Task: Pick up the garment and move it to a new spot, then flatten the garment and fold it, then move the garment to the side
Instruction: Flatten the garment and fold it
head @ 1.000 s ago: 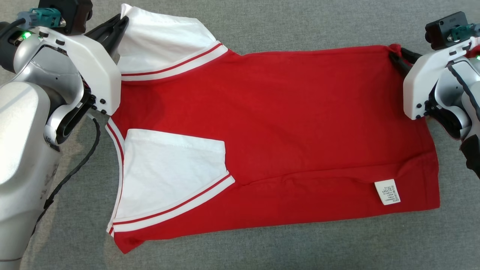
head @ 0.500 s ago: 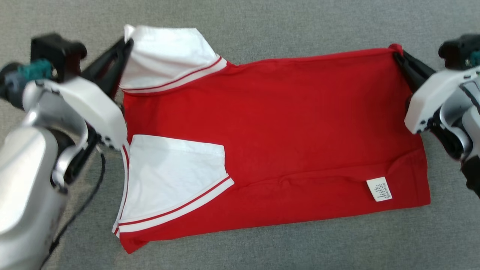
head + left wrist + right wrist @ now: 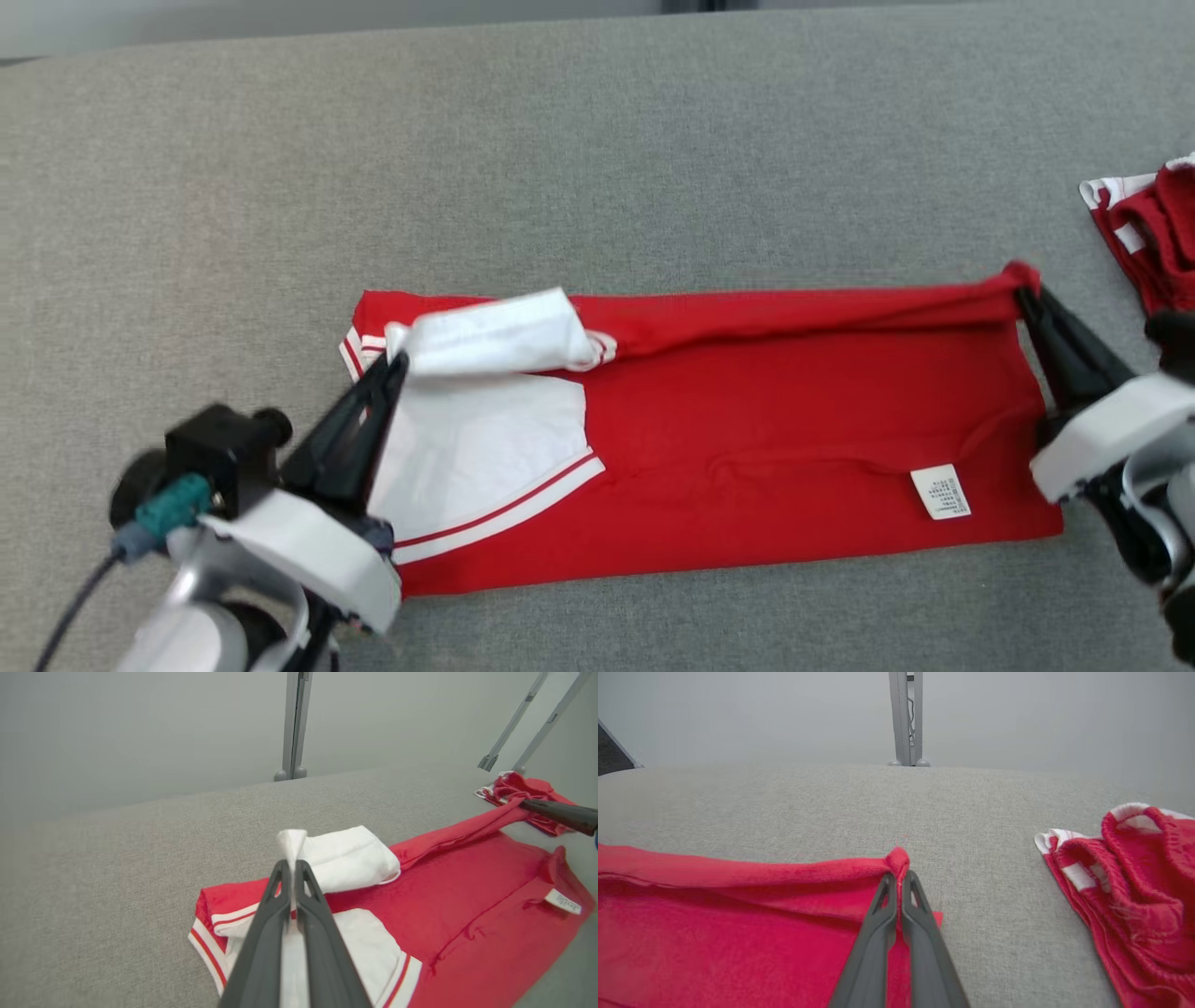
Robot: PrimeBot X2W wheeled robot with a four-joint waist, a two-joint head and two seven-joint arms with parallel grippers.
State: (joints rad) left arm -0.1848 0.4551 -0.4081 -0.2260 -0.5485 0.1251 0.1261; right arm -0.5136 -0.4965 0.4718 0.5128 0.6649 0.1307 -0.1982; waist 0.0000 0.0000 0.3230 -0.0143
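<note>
The garment is a red shirt with white, red-striped sleeves, lying on the grey cloth surface with a white label near its right end. My left gripper is shut on the white sleeve at the shirt's left end and holds it lifted over the shirt body. At the far right corner my right gripper is shut on the red hem, raised a little. The shirt's far edge is drawn up between the two grips and folds toward me.
A second red and white garment lies bunched at the right edge, close to my right gripper. The grey surface stretches bare beyond the shirt. A metal post stands past its far edge.
The head camera has tilted up, showing more of the surface. Both grippers have lifted the shirt's far edge and carried it toward me over the body. The right gripper has closed on the hem.
</note>
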